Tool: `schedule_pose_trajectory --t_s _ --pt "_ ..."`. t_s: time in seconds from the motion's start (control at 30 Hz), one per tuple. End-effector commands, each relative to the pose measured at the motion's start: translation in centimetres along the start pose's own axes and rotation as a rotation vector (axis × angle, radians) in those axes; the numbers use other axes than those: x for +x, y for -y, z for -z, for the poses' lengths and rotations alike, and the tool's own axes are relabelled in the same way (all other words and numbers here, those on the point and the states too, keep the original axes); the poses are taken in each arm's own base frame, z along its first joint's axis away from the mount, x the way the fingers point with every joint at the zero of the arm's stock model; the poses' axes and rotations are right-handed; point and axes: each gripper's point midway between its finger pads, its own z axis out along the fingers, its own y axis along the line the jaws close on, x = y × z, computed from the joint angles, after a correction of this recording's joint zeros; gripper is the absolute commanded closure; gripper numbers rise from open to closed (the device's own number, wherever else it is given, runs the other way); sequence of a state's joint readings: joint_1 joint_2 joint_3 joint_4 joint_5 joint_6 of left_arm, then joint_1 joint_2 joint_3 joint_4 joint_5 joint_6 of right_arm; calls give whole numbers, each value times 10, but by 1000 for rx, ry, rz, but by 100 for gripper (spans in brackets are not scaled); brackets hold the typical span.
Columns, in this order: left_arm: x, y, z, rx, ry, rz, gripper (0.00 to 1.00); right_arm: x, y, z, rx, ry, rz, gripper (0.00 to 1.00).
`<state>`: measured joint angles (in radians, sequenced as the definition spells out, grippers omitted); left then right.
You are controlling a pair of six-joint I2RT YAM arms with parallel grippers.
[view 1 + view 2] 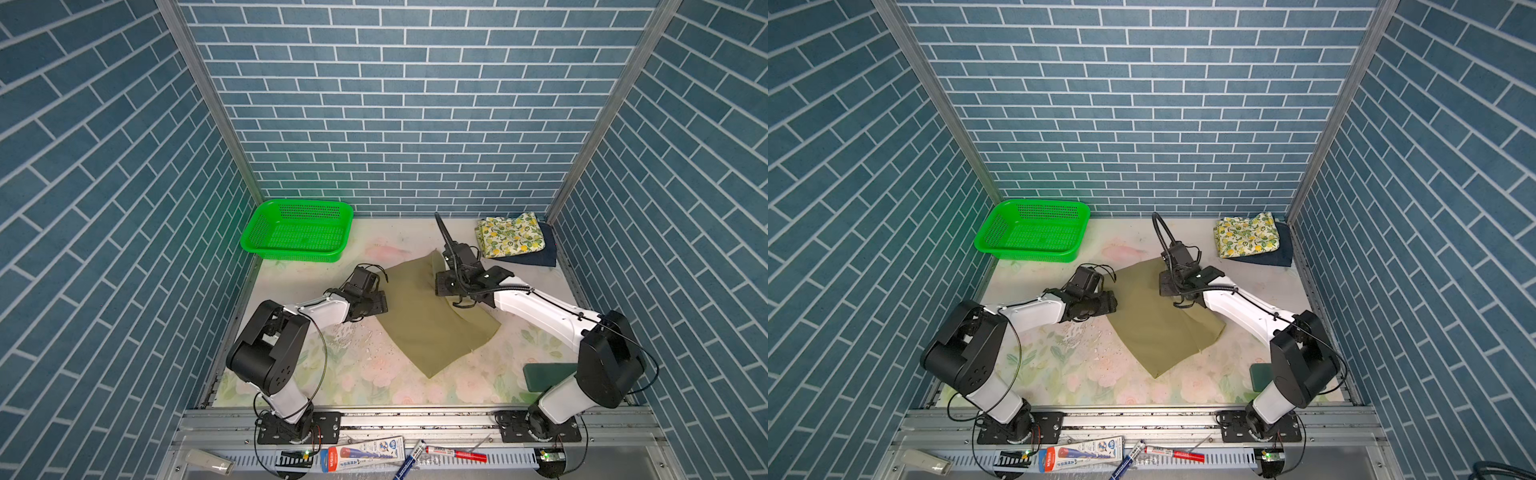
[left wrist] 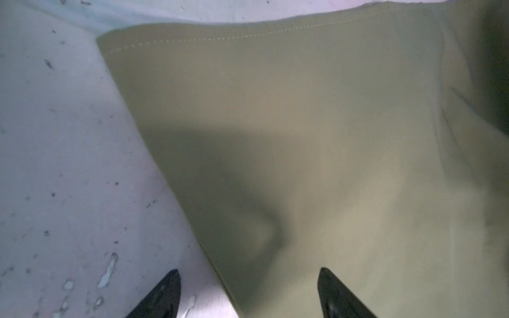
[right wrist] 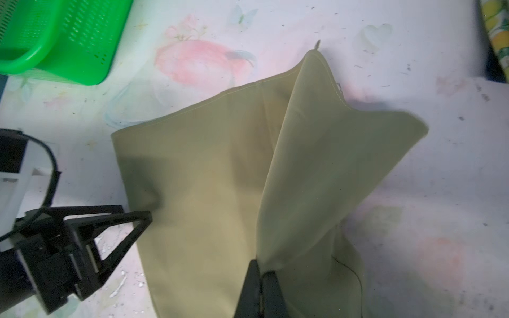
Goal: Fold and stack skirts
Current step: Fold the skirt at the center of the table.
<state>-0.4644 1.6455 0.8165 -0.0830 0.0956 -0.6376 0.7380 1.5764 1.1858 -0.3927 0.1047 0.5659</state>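
On the worktop (image 1: 365,374), the right gripper (image 3: 261,286) clamps a raised edge of the khaki skirt (image 1: 419,328) for folding; the left gripper (image 2: 249,287), spread, seemingly steadies it.

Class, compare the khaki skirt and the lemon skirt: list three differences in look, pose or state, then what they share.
1. The khaki skirt is plain; the lemon skirt is printed.
2. The khaki skirt lies spread out in the middle; the lemon skirt sits folded in the far corner on the denim skirt.
3. The right gripper pinches the khaki skirt; no gripper touches the lemon skirt.
Both are cloth skirts.
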Motion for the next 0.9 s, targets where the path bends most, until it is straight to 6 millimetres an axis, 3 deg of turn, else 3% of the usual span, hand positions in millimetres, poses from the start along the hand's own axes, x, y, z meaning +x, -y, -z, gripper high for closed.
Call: schedule_pose_trajectory --t_s 0.0,0.2,0.33,0.4,0.47,0.57,0.7,0.87 --pt "27 -19 -4 13 -85 100 21 -12 -33 -1 -25 57 -99 100" --pt "22 -21 -1 50 -59 146 21 15 -95 -25 -89 22 -79 100" --pt "32 -25 -5 71 -71 175 21 33 -130 -34 -136 -32 -48 100" --pt "36 -26 -7 75 -75 181 21 36 -133 -33 -140 -41 -44 79" --pt "38 -29 -7 72 -71 189 21 33 -125 -25 -115 -21 -41 57" --pt "41 -32 -7 70 -74 193 21 25 -106 -7 -69 27 -37 42" --pt "41 -33 -6 67 -69 193 22 23 -78 7 -29 62 -66 39" --pt "39 -32 -2 71 -57 179 24 23 -39 8 -15 68 -163 39"
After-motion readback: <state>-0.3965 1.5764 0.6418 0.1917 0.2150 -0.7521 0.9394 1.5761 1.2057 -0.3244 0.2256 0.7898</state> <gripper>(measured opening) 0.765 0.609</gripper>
